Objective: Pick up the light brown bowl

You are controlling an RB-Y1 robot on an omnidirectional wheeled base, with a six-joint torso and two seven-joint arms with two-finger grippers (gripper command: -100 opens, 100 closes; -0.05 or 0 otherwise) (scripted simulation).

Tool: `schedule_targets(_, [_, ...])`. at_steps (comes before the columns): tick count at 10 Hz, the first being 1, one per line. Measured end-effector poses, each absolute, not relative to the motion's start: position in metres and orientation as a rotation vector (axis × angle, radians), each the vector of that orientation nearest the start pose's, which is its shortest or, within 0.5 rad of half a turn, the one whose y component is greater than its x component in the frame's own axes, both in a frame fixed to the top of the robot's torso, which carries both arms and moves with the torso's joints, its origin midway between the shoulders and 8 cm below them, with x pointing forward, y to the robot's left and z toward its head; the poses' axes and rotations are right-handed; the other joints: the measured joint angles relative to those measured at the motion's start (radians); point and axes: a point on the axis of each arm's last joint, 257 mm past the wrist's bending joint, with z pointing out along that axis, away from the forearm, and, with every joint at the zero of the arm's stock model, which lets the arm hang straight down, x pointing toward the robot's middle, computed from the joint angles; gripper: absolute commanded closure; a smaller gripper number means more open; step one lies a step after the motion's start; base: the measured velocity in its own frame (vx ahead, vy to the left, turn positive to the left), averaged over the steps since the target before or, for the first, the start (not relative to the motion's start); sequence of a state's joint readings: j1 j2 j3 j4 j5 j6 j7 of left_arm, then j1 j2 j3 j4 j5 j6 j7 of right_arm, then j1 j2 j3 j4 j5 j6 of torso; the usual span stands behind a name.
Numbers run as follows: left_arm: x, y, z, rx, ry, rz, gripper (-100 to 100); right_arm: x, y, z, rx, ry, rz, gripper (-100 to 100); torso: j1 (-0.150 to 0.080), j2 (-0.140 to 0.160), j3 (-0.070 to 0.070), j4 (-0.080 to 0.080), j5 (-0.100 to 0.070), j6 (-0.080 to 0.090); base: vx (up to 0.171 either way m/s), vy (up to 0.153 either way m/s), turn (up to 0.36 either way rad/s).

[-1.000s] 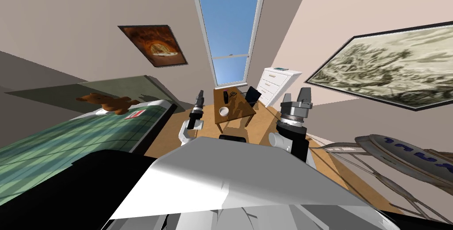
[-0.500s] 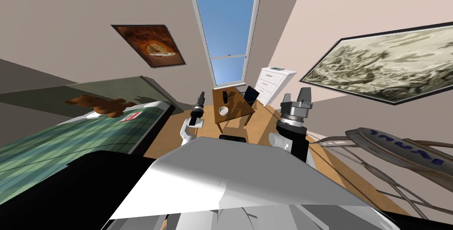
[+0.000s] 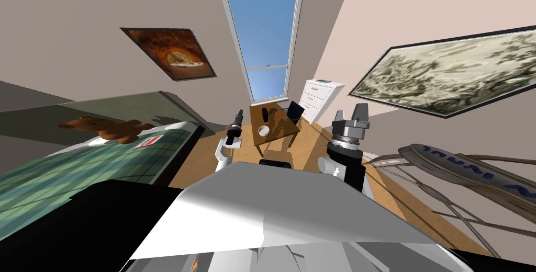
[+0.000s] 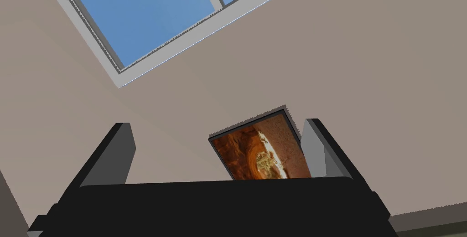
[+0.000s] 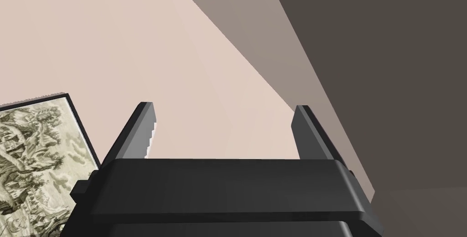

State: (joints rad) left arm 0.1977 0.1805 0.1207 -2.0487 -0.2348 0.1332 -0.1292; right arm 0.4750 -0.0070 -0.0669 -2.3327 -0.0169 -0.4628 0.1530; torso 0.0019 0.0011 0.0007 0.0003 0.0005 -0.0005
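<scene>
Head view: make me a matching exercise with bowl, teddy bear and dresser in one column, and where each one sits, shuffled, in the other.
1. bowl
2. teddy bear
3. dresser

A. on the bed
B. by the wall, right of the window
C. on the table

Pairs: 1-C, 2-A, 3-B.

The right gripper [image 5: 223, 107] has its two thin fingers [image 5: 137, 135] spread wide apart. They rise from the broad dark body [image 5: 223, 188], one at about eleven o'clock and the other at about one o'clock. Their tips lean slightly toward each other, and the inner faces show lighter grey.
</scene>
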Motion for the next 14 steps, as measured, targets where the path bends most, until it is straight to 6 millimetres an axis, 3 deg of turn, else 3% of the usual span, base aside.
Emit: schedule_targets(14, [0.512,0.389,-0.182,-1.030,1.392,-0.464,-100,0.336,-0.298,0.050,0.568,0.612,1.121,0,-0.001,-0.001,-0.001,0.000,0.000,0.000,-0.018,0.015,-0.065])
